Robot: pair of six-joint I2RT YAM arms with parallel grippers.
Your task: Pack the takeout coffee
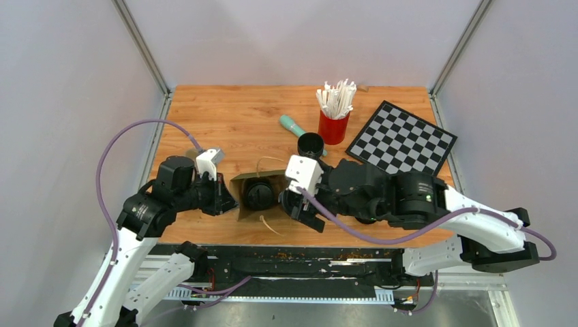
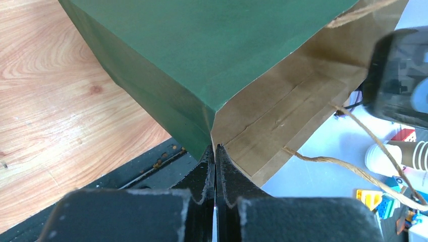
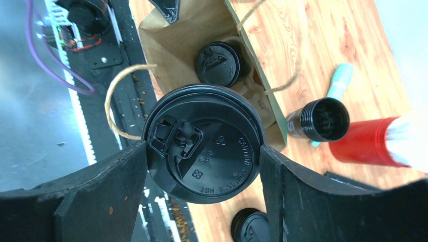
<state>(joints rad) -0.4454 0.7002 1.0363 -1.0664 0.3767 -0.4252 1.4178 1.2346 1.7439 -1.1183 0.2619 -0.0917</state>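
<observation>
The wooden counter (image 1: pixel 225 116) has a black-and-white checkered board (image 1: pixel 401 139) at its far right. A paper bag (image 2: pixel 202 50), green outside and brown inside, is open near the front edge. The left pincer (image 2: pixel 215 151) is pressed together on the bag's rim. The right pincer (image 3: pixel 203 146) is clamped on a coffee cup (image 3: pixel 217 156) with a black lid, up by the bag's mouth. Another lidded cup (image 3: pixel 217 63) sits inside the bag. A red cup (image 1: pixel 333 127) of white sticks stands farther back, beside an open black cup (image 1: pixel 311 145).

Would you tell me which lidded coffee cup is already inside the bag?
The lidded cup standing free inside the paper bag; the other cup is held in the right gripper.
</observation>
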